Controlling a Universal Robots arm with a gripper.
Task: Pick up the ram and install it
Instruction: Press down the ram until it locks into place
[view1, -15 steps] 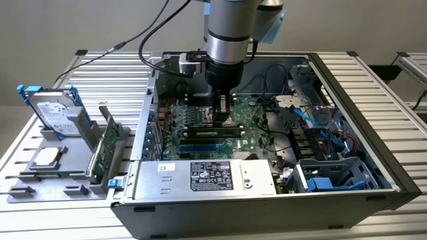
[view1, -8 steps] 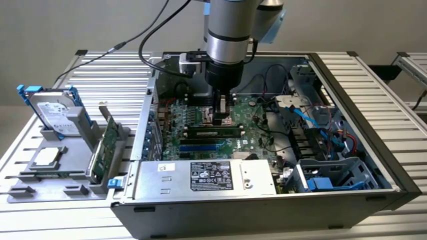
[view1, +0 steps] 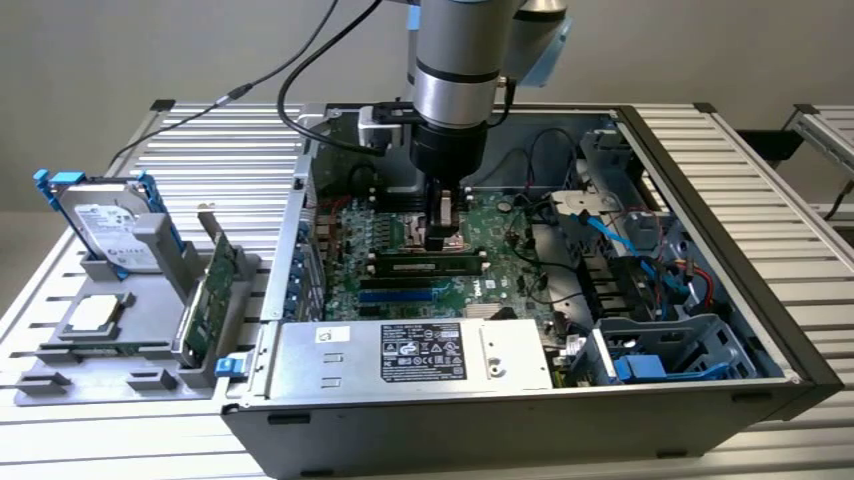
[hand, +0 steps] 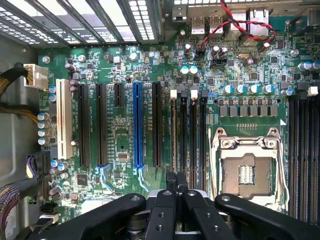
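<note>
Inside the one open computer case (view1: 467, 440), near the middle of the motherboard (view1: 501, 285), one pincer (view1: 445, 240) is seen closed tight, its fingers (hand: 171, 186) pressed together. One ram (view1: 427, 266) is seated on edge in a slot just beside the pincer tips. Its long axis is laid from the exterior view's left to its right, one flat side facing the power supply. Whether ram and pincer touch cannot be told.
</note>
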